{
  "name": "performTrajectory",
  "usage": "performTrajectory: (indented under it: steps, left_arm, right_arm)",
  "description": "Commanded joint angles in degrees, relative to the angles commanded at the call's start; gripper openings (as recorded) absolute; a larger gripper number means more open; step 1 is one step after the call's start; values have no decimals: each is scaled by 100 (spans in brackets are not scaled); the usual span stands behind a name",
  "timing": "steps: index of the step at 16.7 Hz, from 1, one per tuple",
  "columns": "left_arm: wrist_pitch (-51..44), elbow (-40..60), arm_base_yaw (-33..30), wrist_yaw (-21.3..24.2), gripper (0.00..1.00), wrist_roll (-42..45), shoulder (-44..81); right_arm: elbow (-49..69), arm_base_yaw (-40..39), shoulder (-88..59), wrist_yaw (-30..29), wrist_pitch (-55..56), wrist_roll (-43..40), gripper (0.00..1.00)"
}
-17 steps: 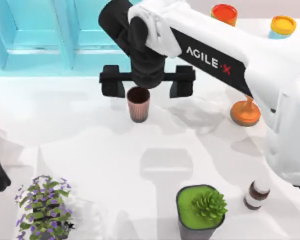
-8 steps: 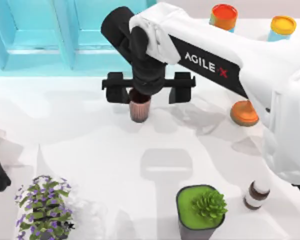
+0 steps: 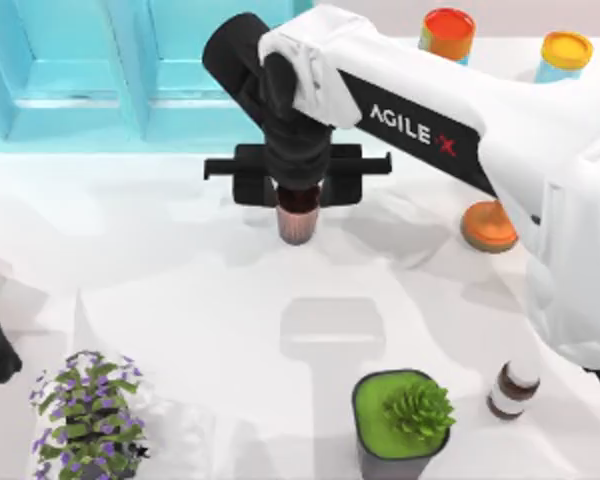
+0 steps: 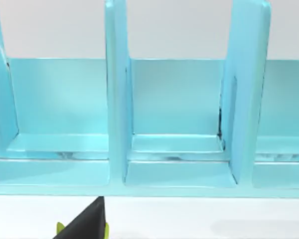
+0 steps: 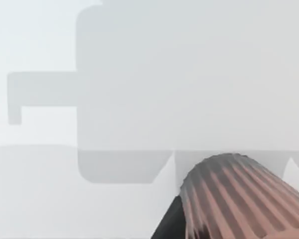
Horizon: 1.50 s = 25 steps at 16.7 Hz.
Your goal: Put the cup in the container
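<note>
Top view overhead; left wrist faces container point(image 4: 179, 149); right wrist, seemingly close, table point(image 5: 139, 74).

A light blue container point(image 4: 179, 124) with upright dividers stands on the white table point(image 4: 199, 219), its open compartments side by side and each with a stepped floor. A pale wall rises behind it. Near its front edge, a black fingertip point(image 4: 87, 226) with a yellow-green accent pokes into sight.

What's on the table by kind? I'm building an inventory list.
Cup: 1
Trophy: 1
Lidded jars: 2
Potted plants: 2
Small bottle: 1
Blue container: 1
Total: 8
</note>
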State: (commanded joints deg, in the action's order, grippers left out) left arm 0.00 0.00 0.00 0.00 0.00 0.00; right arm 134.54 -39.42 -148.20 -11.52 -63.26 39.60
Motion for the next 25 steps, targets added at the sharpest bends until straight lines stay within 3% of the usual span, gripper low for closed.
performTrajectory:
  steps: [2, 3, 12, 15, 19, 25]
  left_arm:
    - [0, 0, 0, 0, 100, 0, 0]
    - [0, 0, 0, 0, 100, 0, 0]
    - [0, 0, 0, 0, 100, 0, 0]
    - [0, 0, 0, 0, 100, 0, 0]
    - [0, 0, 0, 0, 100, 0, 0]
    - [0, 0, 0, 0, 100, 0, 0]
  right_arm:
    - [0, 0, 0, 0, 0, 0, 2]
    - [0, 0, 0, 0, 0, 0, 0]
    - [-4, -18, 14, 5, -1, 2, 0]
    - [-74, 198, 382, 187, -17, -336, 0]
    - [-498, 1142, 1541, 618, -60, -1378, 0]
    - [-2104, 3606, 3463, 1041, -414, -3692, 0]
